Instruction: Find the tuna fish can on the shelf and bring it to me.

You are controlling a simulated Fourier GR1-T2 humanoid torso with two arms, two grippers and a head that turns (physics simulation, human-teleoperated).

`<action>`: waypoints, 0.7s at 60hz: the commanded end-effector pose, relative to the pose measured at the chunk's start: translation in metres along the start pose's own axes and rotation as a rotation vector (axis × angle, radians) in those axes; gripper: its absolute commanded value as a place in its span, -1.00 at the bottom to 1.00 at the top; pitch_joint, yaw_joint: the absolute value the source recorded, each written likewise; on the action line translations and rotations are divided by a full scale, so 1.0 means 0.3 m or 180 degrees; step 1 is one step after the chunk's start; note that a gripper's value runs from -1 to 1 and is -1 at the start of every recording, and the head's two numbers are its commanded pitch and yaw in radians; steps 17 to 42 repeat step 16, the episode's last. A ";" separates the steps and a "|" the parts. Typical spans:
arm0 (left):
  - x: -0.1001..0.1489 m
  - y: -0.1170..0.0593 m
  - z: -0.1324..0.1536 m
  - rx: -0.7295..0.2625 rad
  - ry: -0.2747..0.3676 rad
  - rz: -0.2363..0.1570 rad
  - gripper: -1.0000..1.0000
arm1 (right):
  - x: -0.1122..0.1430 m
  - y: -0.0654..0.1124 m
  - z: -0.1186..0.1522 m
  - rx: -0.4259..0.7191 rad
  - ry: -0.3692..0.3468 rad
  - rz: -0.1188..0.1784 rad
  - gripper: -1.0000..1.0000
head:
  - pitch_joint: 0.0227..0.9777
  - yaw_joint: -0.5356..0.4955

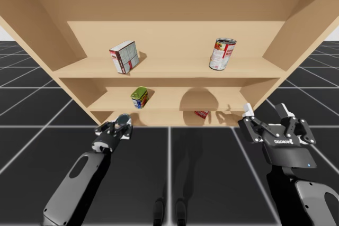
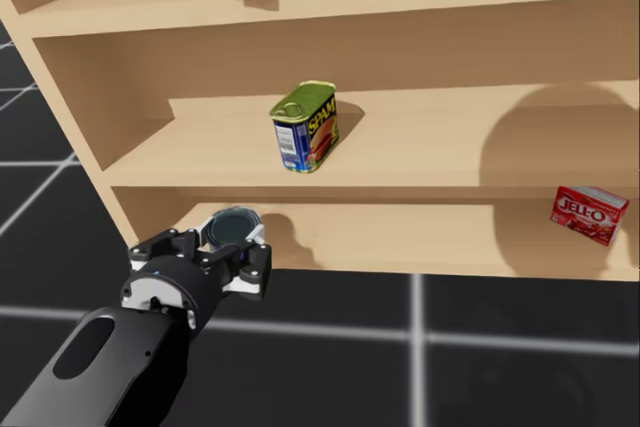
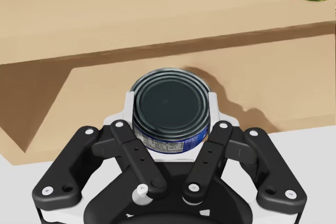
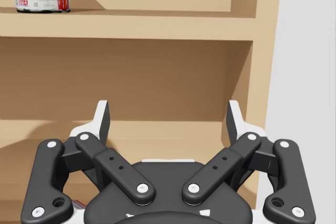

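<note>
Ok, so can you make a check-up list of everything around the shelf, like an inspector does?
Surface: wooden shelf with three levels, open at the front.
Job's things: short round dark-lidded can, held at the front of the lowest level.
Clutter: tilted white-and-red box and tall red-and-white can on the top level; squarish blue-and-yellow can on the middle level; small red box on the lowest level, to the right.
Grippers: left claw shut on the short round dark-lidded can, a finger on each side; right claw open, holding nothing, in front of the shelf's right end.
Cables: nothing seen.
Surroundings: dark floor with pale grid lines.
</note>
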 end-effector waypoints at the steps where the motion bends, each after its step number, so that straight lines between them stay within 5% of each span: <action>1: 0.013 0.010 0.090 -0.0385 -0.0081 -0.0181 1.00 | 0.000 -0.003 0.001 -0.0010 -0.0035 0.0017 -1.00 | 0.39 0.42; 16: 0.013 0.058 0.206 -0.0521 -0.0054 -0.0436 1.00 | -0.006 -0.006 0.000 -0.0023 -0.0080 0.0058 -1.00 | 0.39 0.42; 42: 0.013 0.058 0.206 -0.0521 -0.0054 -0.0436 1.00 | -0.006 -0.006 0.000 -0.0023 -0.0080 0.0058 -1.00 | 0.39 0.42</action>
